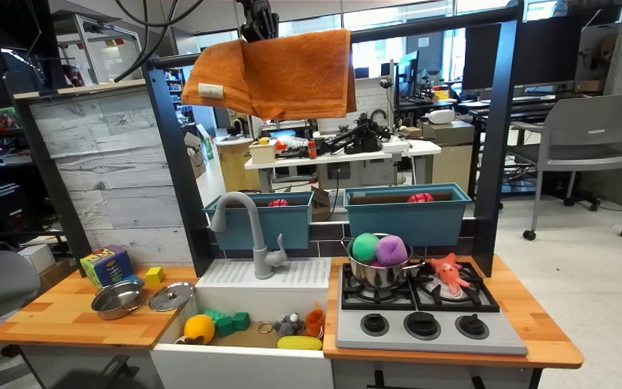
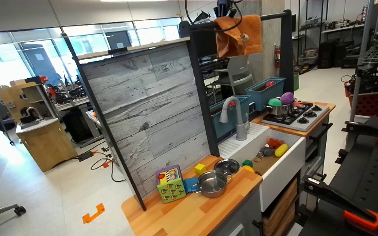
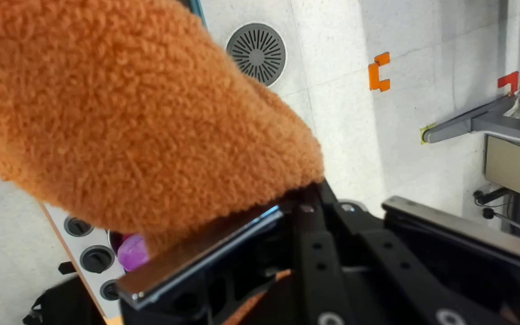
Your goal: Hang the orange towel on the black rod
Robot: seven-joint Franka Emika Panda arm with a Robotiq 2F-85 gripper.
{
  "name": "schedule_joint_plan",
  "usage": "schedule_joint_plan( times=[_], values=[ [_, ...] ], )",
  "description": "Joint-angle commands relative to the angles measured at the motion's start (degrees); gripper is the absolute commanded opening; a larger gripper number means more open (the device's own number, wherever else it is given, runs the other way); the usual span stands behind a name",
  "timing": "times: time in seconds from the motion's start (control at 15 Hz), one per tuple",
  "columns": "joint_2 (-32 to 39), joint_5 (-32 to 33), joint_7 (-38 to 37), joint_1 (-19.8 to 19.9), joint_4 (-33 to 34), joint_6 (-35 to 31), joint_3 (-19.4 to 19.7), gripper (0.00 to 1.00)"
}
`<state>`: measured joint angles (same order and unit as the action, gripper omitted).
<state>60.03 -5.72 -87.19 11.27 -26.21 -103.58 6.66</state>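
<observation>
The orange towel (image 1: 300, 75) hangs across the left-middle part of the black rod (image 1: 435, 25), its lower edges free and a white label near its lower left corner. A second layer shows behind its right edge. The towel also shows, bunched on the near side, in an exterior view (image 2: 254, 36), over the rod (image 2: 272, 16). My gripper (image 1: 259, 38) is at the towel's top edge, just above the rod. In the wrist view the fingers (image 3: 325, 192) are close together and appear shut on the towel (image 3: 142, 113); the towel covers one fingertip. The rod under it is hidden.
Black posts (image 1: 497, 140) hold the rod ends, beside a grey wood panel (image 1: 111, 162). Below stand teal planters (image 1: 405, 221), a grey faucet (image 1: 257, 237), a sink (image 1: 241, 373) with toys, and a pot (image 1: 378, 275) on the stove. Cables (image 2: 215, 30) hang near the towel.
</observation>
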Motion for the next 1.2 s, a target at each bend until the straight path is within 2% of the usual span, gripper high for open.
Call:
schedule_joint_plan(
  times=[0.0,0.2,0.27,0.4,1.0,1.13],
  values=[
    [1.2,1.4,-1.6,-0.2,1.7,0.0,0.0,0.01],
    [1.2,1.2,-1.5,-0.1,1.7,0.1,-0.2,0.01],
    [1.0,0.9,-1.6,0.0,1.6,0.2,-0.5,0.27],
    [0.3,0.8,-1.3,0.0,0.6,-0.4,-0.7,0.35],
    [-1.0,-0.2,0.1,0.3,-0.7,-1.9,-2.1,0.99],
    [-1.1,-0.5,0.4,0.4,-0.7,-2.2,-2.6,1.0]
  ],
)
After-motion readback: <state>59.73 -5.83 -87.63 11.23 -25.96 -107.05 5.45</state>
